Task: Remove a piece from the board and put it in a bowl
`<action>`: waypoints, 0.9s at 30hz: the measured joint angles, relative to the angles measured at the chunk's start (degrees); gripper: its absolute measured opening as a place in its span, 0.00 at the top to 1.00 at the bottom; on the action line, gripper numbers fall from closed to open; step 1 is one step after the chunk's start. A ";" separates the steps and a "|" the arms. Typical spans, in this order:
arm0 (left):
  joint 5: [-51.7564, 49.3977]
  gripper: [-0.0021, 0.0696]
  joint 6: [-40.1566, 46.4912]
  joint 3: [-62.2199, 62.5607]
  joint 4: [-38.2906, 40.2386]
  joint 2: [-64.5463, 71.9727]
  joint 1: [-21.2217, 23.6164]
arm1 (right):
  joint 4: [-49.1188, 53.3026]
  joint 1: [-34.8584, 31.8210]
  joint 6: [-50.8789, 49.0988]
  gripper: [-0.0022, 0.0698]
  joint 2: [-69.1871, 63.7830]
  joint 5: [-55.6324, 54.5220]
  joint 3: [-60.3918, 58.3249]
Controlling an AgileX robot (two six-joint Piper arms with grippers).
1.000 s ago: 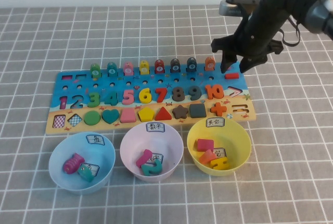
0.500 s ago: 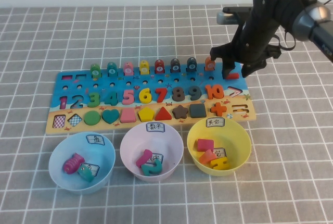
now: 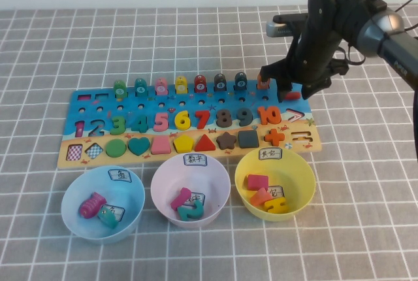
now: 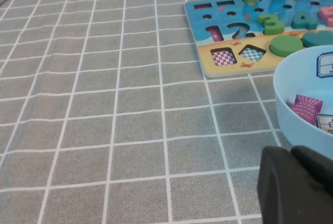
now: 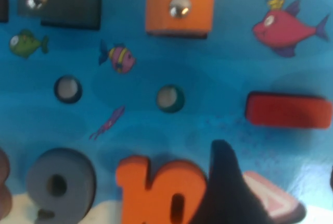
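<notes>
Red bar point(image 5: 287, 110) sits on the board point(image 3: 98, 108) under my wide-open right gripper point(image 3: 295, 90); a fingertip might snag the 10 point(image 3: 268, 114).

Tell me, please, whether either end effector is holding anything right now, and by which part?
Nothing is held. The right end effector hangs open over the red bar, which lies in the board; the left end effector is parked, empty.

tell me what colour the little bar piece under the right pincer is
Bright red; the bar shows best in the right wrist view.
</notes>
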State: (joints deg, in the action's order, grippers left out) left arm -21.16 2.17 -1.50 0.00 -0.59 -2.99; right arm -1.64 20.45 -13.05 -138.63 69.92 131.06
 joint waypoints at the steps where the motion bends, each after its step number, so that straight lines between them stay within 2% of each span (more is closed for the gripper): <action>1: 0.00 0.98 0.00 0.00 0.00 0.00 0.00 | 0.13 0.00 0.00 0.45 0.00 -0.48 0.00; 11: 0.00 0.98 0.00 0.00 0.00 0.00 0.00 | 0.85 0.00 0.00 0.38 -0.14 -2.94 0.00; 27: 0.00 0.98 0.00 0.00 0.00 0.00 0.00 | 1.14 0.00 0.00 0.38 -1.97 -5.06 0.27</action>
State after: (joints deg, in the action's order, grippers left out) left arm -21.16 2.17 -1.50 0.00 -0.59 -2.99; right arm -0.49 20.45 -13.05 -140.60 64.86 131.33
